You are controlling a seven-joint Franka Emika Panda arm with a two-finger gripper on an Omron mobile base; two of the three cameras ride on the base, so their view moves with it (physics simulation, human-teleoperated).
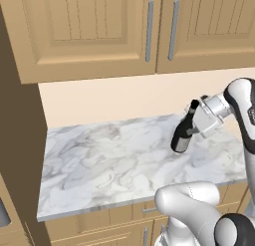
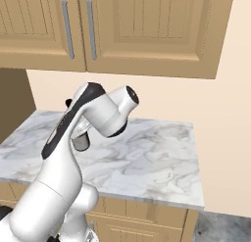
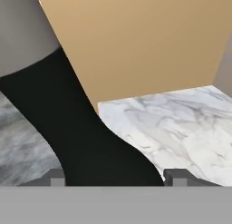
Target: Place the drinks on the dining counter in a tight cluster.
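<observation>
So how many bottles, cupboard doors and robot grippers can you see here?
Wine bottle: 1, dark, tilted, held in the gripper over the marble counter
Wall cupboard doors: 2 in the left base view
Gripper: 1
Total: 4

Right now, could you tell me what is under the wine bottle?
The wine bottle, tilted in the gripper, has bare marble counter below it; contact is unclear.
</observation>
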